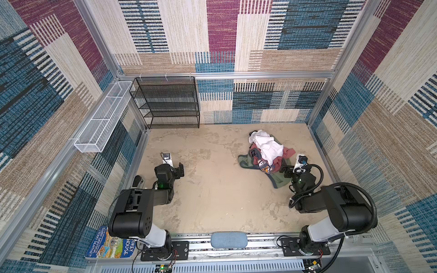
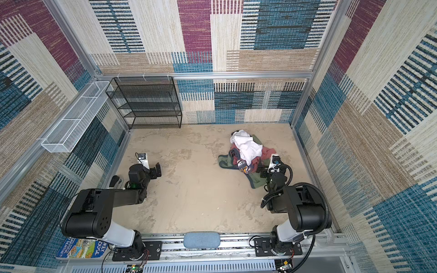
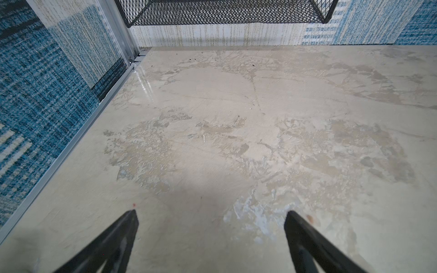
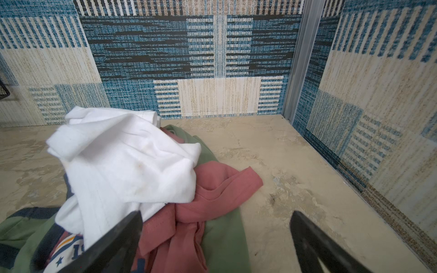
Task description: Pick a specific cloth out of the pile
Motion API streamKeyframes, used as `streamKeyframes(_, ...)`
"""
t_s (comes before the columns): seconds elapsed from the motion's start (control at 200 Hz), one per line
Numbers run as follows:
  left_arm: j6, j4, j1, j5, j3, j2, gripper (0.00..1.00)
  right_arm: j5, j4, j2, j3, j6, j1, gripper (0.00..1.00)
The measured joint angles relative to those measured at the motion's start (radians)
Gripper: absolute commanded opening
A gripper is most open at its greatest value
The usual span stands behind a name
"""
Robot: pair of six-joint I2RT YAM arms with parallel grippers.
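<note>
**Mia:** Where is the green cloth (image 1: 246, 162) lying?

**Sam:** It is lying at the bottom of the pile (image 1: 266, 151), on the counter (image 1: 212, 189). The white cloth (image 1: 272, 141) and the red cloth (image 1: 287, 152) are sitting on top of it. Only its edges are poking out around the pile.

**Mia:** Is anything holding it?

**Sam:** No. The right end effector (image 4: 216, 214) is sitting right at the edge of the pile. Its jaws are spread wide apart, with nothing pinched between them. I cannot tell if it is touching the pile. In the right wrist view, a green edge is showing just under the red cloth.

**Mia:** And the other arm?

**Sam:** The left end effector (image 3: 210, 212) is waiting well apart from the pile. Its jaws are spread wide too, over bare counter.

**Mia:** So how much is done?

**Sam:** I am thinking almost nothing yet. One arm is getting close, but the grabbing and the pulling out of the pile are both waiting.
</note>
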Motion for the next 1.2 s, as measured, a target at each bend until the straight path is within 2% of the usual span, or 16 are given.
streamKeyframes(0.391,0.000,0.000,0.002,0.001,0.001,0.000,1.00,0.000,0.000,0.000,0.000,0.000,0.000,1.00)
streamKeyframes(0.446,0.000,0.000,0.002,0.000,0.001,0.000,0.93,0.000,0.000,0.000,0.000,0.000,0.000,1.00)
streamKeyframes(0.521,0.000,0.000,0.002,0.001,0.001,0.000,0.90,0.000,0.000,0.000,0.000,0.000,0.000,1.00)
streamKeyframes(0.571,0.000,0.000,0.002,0.001,0.001,0.000,0.83,0.000,0.000,0.000,0.000,0.000,0.000,1.00)
streamKeyframes(0.696,0.000,-0.003,0.002,0.000,0.001,-0.008,0.74,0.000,-0.019,-0.018,0.005,0.000,0.000,1.00)
streamKeyframes(0.816,0.000,-0.092,-0.003,-0.001,0.040,-0.087,0.63,0.014,-0.194,-0.145,0.102,0.009,0.001,0.94)
streamKeyframes(0.972,0.000,-0.262,-0.041,-0.029,0.159,-0.171,0.60,0.046,-0.455,-0.296,0.261,0.051,0.024,0.88)
streamKeyframes(1.092,-0.005,-0.379,-0.092,-0.055,0.198,-0.232,0.60,0.047,-0.660,-0.322,0.399,0.066,0.104,0.80)
streamKeyframes(1.202,-0.019,-0.462,-0.147,-0.070,0.230,-0.267,0.60,0.045,-0.834,-0.272,0.537,0.074,0.209,0.73)
